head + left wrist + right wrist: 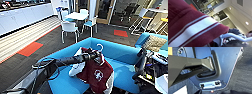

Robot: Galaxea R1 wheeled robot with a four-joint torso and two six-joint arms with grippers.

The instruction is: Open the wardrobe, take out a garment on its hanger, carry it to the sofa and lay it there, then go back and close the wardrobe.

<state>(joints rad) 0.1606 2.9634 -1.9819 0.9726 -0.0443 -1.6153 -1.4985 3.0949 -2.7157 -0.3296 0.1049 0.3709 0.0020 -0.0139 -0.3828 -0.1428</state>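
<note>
Holding dark red varsity jacket with white sleeves (96, 72) by its thin white plastic hanger (100, 47), left gripper (95, 55) clenched at the collar, over the bright blue L-shaped sofa (120, 53). Hem touching seat near front edge. Risk: release here, jacket slides off toward near floor. Right gripper state: open, empty.
</note>
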